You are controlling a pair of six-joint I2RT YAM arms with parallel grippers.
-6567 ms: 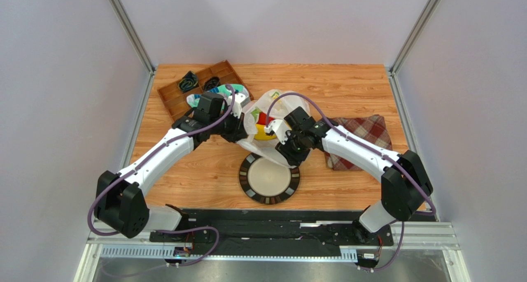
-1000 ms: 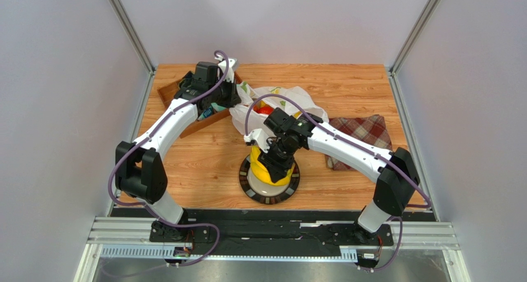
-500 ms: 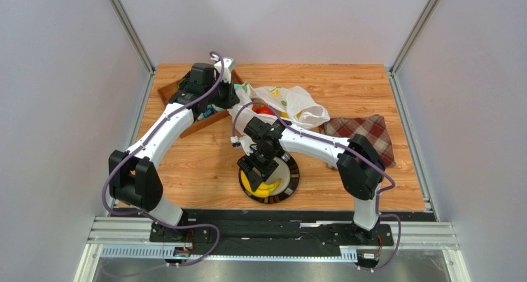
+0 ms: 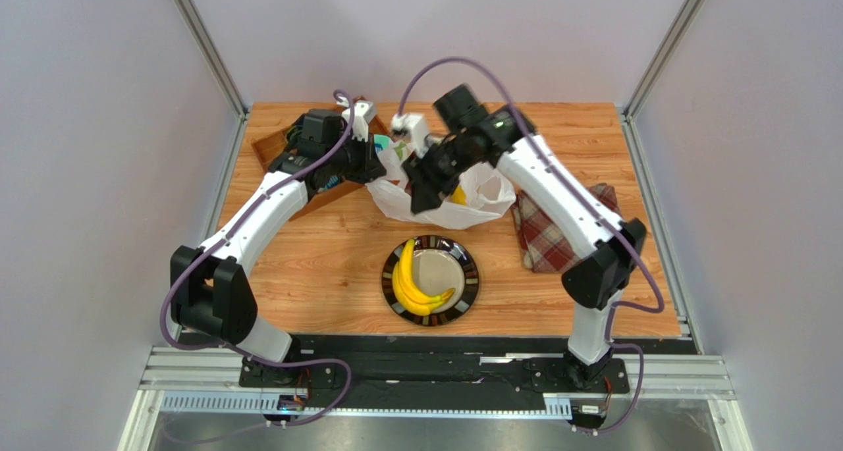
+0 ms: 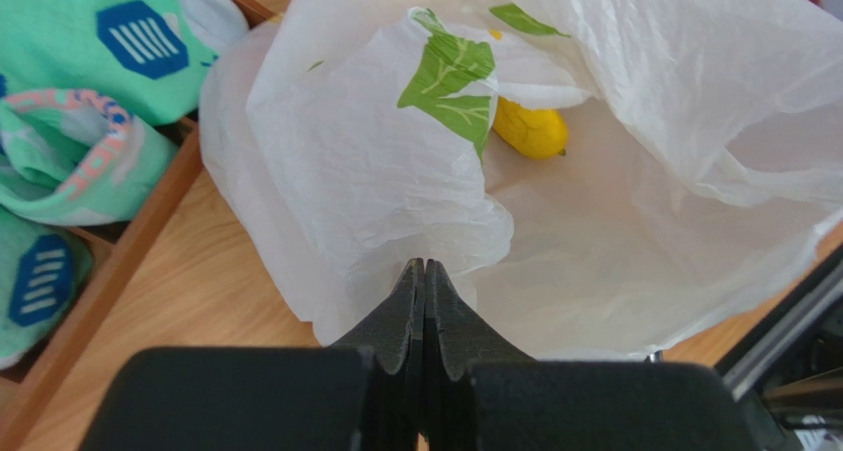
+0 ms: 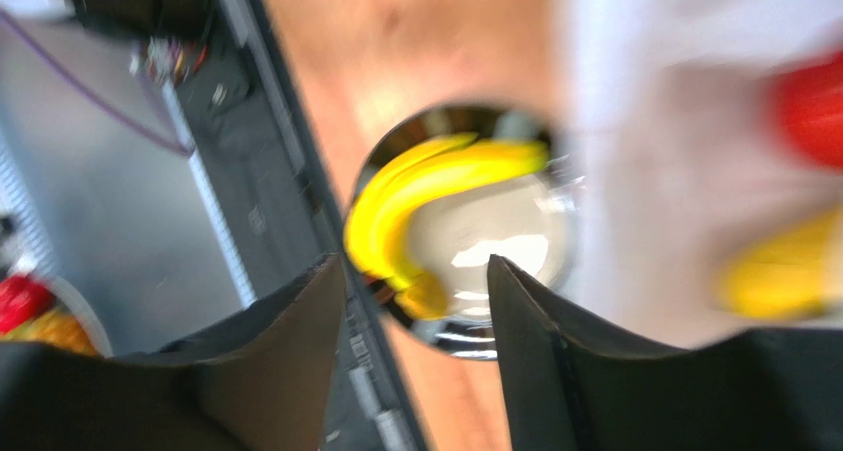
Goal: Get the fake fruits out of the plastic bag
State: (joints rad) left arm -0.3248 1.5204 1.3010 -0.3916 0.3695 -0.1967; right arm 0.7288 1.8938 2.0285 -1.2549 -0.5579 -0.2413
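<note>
— Left gripper (image 5: 423, 265)?
— Pinching the thin white leaf-printed plastic bag (image 5: 376, 174); a yellow plastic fruit (image 5: 529, 127) just beyond the jaws, inside
— Right gripper (image 6: 414, 263)?
— Jaws wide, empty; glossy yellow bananas (image 6: 435, 174) on a round plate (image 6: 485, 234) beyond

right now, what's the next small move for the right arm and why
Probably lower the open, empty right claw into the thin white plastic bag toward the small yellow plastic fruit. The left claw pinches the bag's edge, holding its mouth open, and the yellow plastic bananas already lie on the round dark-rimmed plate.
</note>
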